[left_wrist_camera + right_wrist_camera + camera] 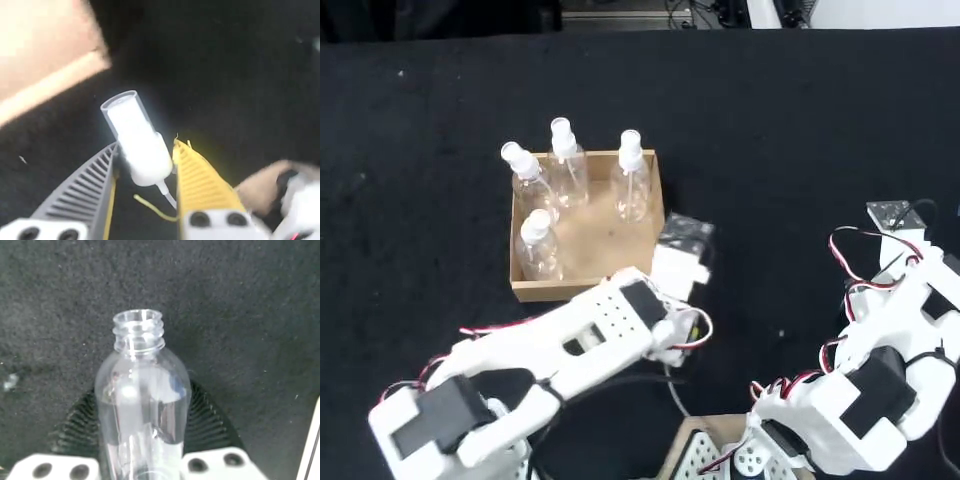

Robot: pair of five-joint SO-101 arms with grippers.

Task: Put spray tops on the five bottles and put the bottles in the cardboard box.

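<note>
Bottles in the box: four, each capped; one bottle and one spray top are in the grippers.
I count four capped bottles (631,178) upright in the cardboard box (582,291), upper centre-left on the black table (800,120). My left arm (575,345) covers the box's lower right corner. The left gripper (145,147) is clamped on the single loose spray top (137,145). The right gripper (144,442) squeezes the fifth bottle (142,390), neck bare, base cut off. The clear blur at far right may be that bottle.
</note>
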